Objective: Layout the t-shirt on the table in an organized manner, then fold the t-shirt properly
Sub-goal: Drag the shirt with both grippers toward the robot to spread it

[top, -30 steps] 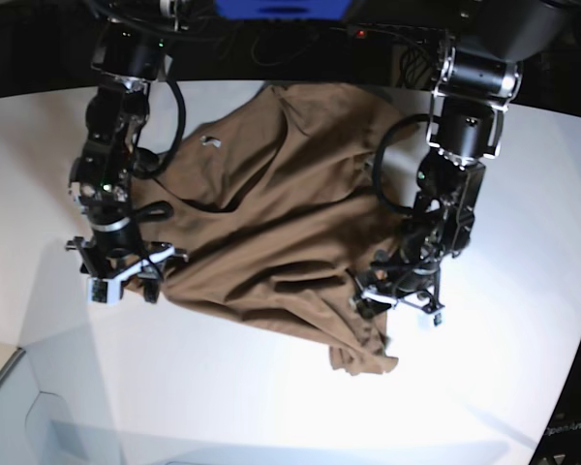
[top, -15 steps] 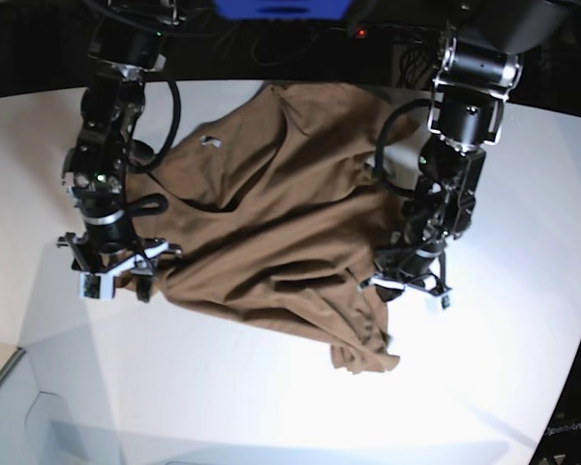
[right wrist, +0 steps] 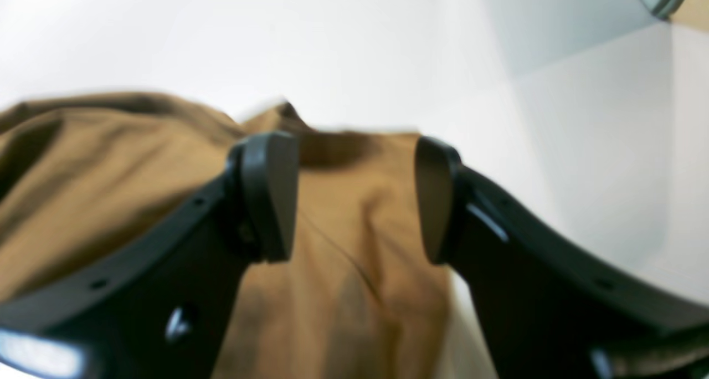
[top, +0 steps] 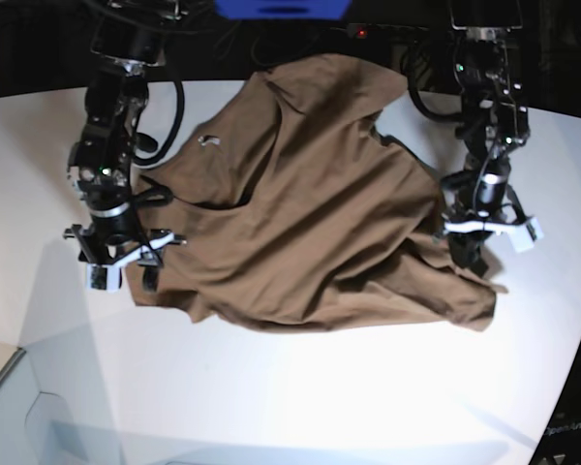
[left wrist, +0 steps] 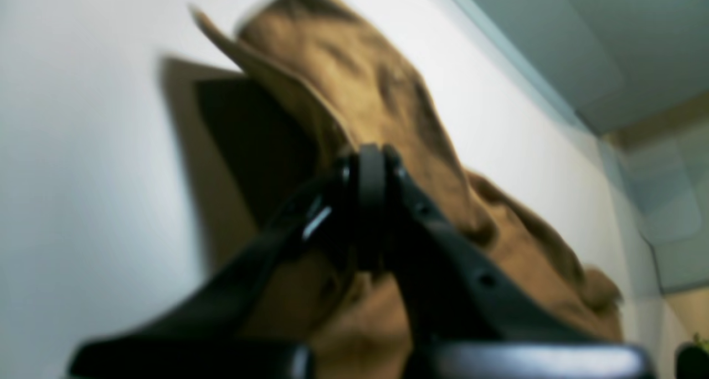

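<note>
The brown t-shirt (top: 300, 213) lies wrinkled and spread across the white table (top: 271, 387), with its small white tag (top: 210, 140) showing near the collar. My left gripper (top: 473, 263), on the base view's right, is shut on the t-shirt's right-hand edge. In the left wrist view the gripper (left wrist: 371, 163) pinches the t-shirt (left wrist: 354, 85), which drapes away from its tips. My right gripper (top: 123, 279) stands open at the shirt's left edge. In its wrist view the gripper (right wrist: 354, 201) straddles the t-shirt (right wrist: 343, 290) with its fingers apart.
The table's curved edge (top: 562, 387) runs down the right side. A pale grey surface (top: 39, 417) lies beyond the table's lower left corner. Dark cables and arm mounts (top: 407, 58) crowd the back edge, next to a blue block (top: 281, 8).
My left gripper shut on the shirt's right-hand part and pulled it right and back, spreading the cloth wider. The right gripper stayed open and barely shifted.
</note>
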